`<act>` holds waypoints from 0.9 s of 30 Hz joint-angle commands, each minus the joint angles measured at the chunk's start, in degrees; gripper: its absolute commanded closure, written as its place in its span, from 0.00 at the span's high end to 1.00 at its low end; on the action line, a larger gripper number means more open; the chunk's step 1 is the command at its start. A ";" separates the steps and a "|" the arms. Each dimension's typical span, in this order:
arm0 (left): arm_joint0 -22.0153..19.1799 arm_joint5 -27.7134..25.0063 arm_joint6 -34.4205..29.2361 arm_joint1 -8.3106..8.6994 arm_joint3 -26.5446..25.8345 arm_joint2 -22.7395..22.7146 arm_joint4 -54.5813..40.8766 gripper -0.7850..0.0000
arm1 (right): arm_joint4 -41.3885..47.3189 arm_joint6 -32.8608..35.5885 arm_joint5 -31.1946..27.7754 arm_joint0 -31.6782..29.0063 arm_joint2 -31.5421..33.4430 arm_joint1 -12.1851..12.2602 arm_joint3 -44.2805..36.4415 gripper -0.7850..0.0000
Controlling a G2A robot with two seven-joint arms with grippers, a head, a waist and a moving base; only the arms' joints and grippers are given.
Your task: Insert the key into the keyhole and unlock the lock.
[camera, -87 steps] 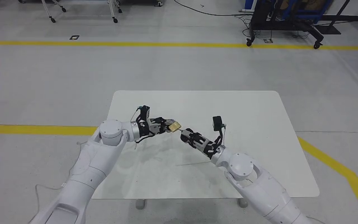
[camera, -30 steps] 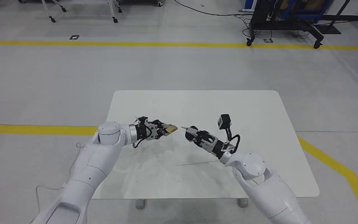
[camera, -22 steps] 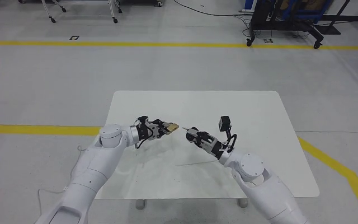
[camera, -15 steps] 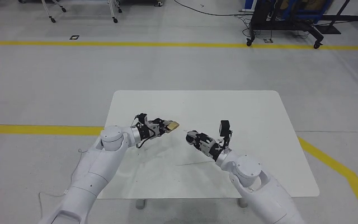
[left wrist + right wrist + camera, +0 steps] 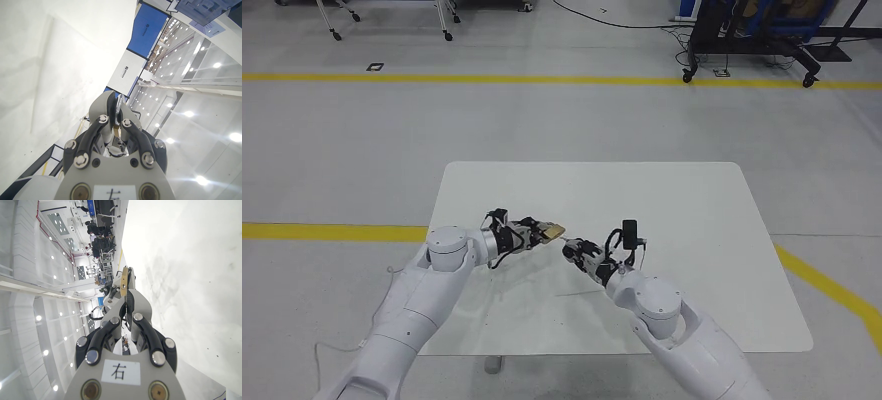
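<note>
Grey shop floor crossed by yellow lines lay around a white table; the brass lock hung in the air over the table, not resting on it; the left gripper was at the lock's left side and clamped on it, with the brass body sticking out past the fingertips; the right gripper sat just right of the lock and a little nearer the robot, its fingers squeezed tight on the key; the key's blade pointed toward the lock, its tip very close to the brass; in the right wrist view the lock's end face, with its small round keyhole, was turned toward the right gripper, and the keyhole looked unfilled; whether the key's tip touched the lock could not be told; both arms came in from the lock's near side, one on each side of it; a dark wheeled frame stood on the floor far beyond the lock.
</note>
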 commanded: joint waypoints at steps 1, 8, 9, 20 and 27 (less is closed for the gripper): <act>-0.04 -0.08 0.00 -0.04 0.09 0.10 0.19 0.00 | 0.47 -0.26 -0.85 0.26 0.20 -0.20 0.43 0.00; -0.05 -0.39 -0.10 -0.13 0.21 0.50 0.95 0.00 | 0.38 -0.46 -0.64 0.57 0.05 -0.66 1.80 0.00; -0.05 -0.36 -0.44 -0.13 0.15 0.76 1.42 0.00 | 0.35 -0.39 -0.47 0.71 -0.01 -0.73 2.00 0.00; -0.07 -0.63 -0.37 -0.26 0.55 0.80 1.61 0.00 | -0.54 -0.63 -0.67 0.16 0.24 -1.22 2.09 0.00; 0.36 -1.04 1.00 -0.36 0.33 0.50 1.31 0.00 | -2.29 -3.94 -1.81 -0.99 -0.07 -1.67 1.49 0.00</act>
